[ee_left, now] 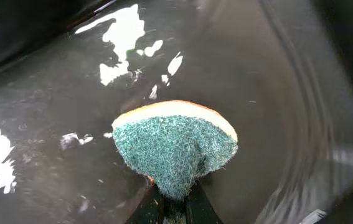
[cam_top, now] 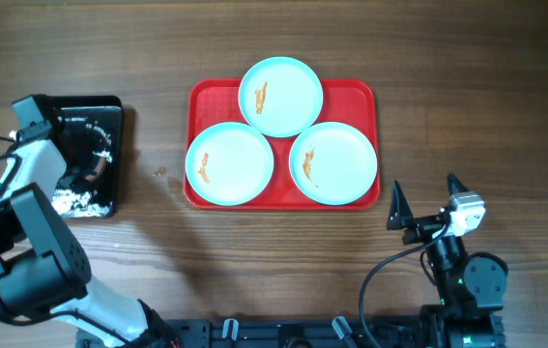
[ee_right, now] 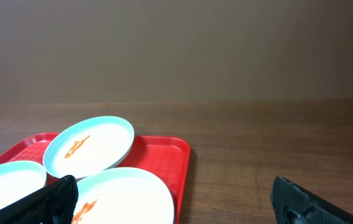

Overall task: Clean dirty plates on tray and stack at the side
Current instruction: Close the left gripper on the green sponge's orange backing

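Three pale blue plates lie on the red tray [cam_top: 362,98]: a far one [cam_top: 280,96], a left one [cam_top: 229,163] and a right one [cam_top: 332,162], each with an orange smear. My left gripper [cam_top: 90,166] is down in the black tray, shut on a green and yellow sponge [ee_left: 175,142], with its jaws [ee_left: 175,208] pinching the sponge's near end. My right gripper [cam_top: 425,200] is open and empty, to the right of the red tray's near corner. The right wrist view shows its fingers [ee_right: 173,194] spread wide, the plates [ee_right: 89,146] and the tray [ee_right: 164,152].
A small black tray [cam_top: 111,110] stands at the far left, with white foam [cam_top: 71,201] at its near end. Its wet, glossy floor [ee_left: 276,93] fills the left wrist view. Bare wooden table [cam_top: 476,106] lies right of the red tray.
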Controlling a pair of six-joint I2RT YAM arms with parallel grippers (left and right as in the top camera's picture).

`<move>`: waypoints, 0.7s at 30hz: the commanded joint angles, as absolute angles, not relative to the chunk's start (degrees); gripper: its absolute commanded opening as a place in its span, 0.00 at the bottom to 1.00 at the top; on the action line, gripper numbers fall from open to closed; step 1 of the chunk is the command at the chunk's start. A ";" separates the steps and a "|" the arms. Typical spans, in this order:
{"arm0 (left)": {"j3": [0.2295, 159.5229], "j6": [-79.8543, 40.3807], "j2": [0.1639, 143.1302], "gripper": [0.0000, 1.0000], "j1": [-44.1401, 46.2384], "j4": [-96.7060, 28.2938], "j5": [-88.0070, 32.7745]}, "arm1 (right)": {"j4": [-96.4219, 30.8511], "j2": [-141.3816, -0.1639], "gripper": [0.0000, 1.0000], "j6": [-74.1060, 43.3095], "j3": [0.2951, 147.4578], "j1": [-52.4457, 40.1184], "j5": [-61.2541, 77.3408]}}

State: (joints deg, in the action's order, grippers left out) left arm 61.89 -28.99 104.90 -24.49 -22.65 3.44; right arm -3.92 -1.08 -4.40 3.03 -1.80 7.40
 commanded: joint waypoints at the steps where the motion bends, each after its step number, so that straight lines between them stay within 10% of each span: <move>1: 62.61 -28.93 99.77 0.04 -24.67 -21.06 -3.97 | -3.66 -0.27 1.00 -3.57 2.11 -1.52 6.37; 18: 62.59 -28.69 98.61 0.10 -24.69 -23.75 -0.60 | -3.66 -0.27 1.00 -3.60 2.11 -1.52 6.37; 21: 62.59 -28.71 99.09 0.38 -24.67 -24.62 0.51 | -3.66 -0.27 1.00 -3.57 2.11 -1.52 6.37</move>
